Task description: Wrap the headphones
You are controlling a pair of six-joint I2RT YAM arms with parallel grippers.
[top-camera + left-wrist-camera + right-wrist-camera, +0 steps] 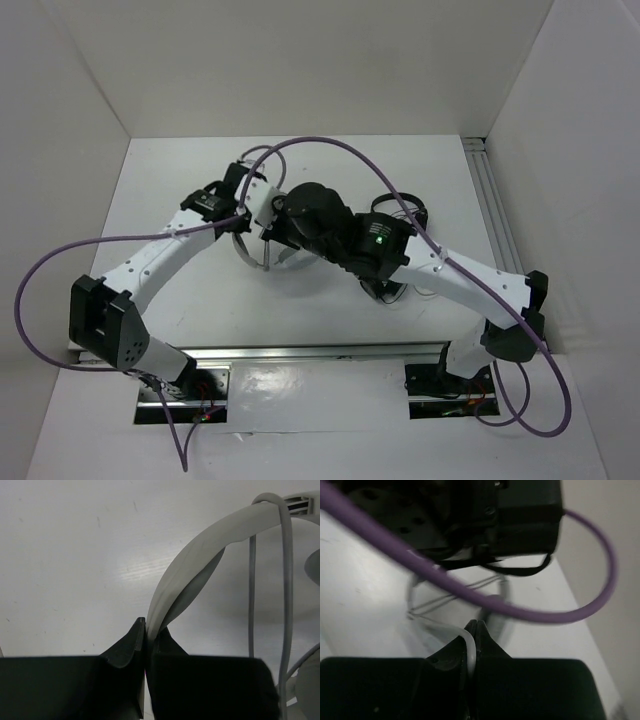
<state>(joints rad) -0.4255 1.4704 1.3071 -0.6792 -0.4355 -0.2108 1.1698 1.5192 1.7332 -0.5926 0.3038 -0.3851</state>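
The light grey headphones (256, 256) are held up above mid-table, mostly hidden under both arms. My left gripper (151, 626) is shut on their wide headband (210, 540), which arches up and to the right from the jaws. The thin grey cable (286, 580) hangs over the headband in loops. My right gripper (476, 625) is shut on a bend of this cable (466, 642), close to the left gripper (262, 212). Behind it the headphones (496, 616) look blurred. The earcups are barely in view.
Purple robot cables (340, 150) arc over the work area, and one (470, 587) crosses just in front of the right wrist camera. Black on-ear headphones (408, 208) lie partly under the right arm. White walls enclose the table (180, 180), with a rail (490, 200) on its right.
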